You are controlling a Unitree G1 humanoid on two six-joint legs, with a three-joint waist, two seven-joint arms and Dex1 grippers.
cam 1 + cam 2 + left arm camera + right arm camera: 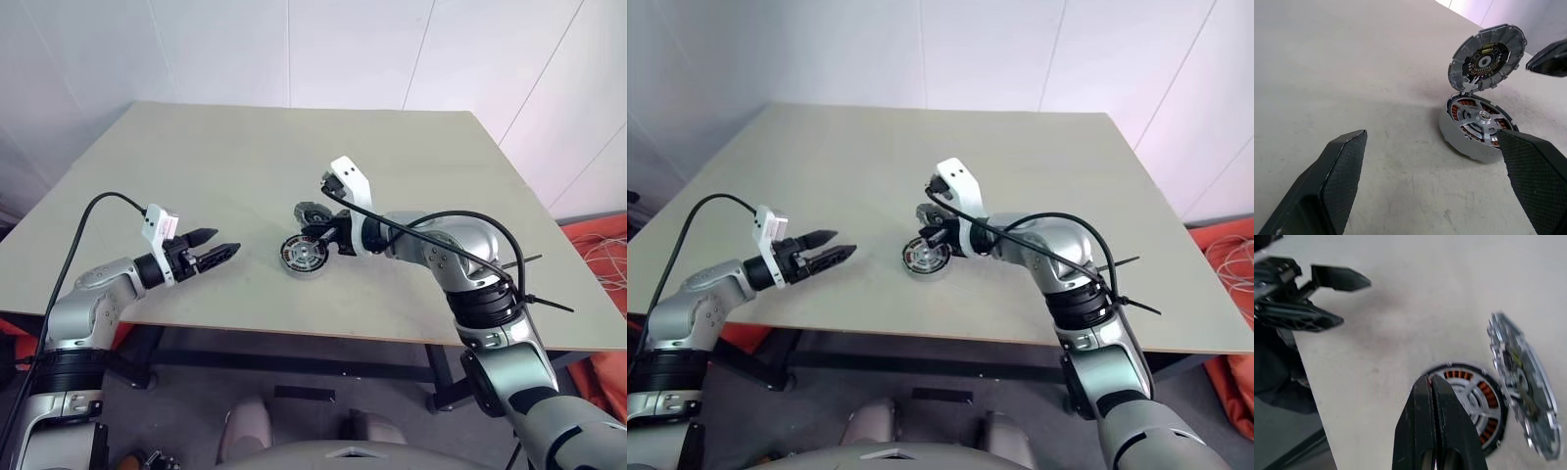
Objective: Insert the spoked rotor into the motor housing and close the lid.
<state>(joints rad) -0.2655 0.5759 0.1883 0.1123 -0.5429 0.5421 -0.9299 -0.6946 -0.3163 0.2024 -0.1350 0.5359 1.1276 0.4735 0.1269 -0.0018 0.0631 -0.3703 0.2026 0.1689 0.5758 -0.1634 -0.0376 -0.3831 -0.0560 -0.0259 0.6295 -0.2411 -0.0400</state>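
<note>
Metal and stiff, likely heavy for its size and slick, the housing (1476,128) held the rotor (1480,120), the lid (1488,58) upright at its far rim, best pushed at the edge; right gripper (1433,382) closed empty above, left gripper (217,245) open nearby.

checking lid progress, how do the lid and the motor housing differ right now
The lid stands tilted up on edge, open; the motor housing sits flat on the table. The lid is a thin segmented grey disc; the housing is a thicker drum showing copper windings under silver spokes. Both are round.
</note>
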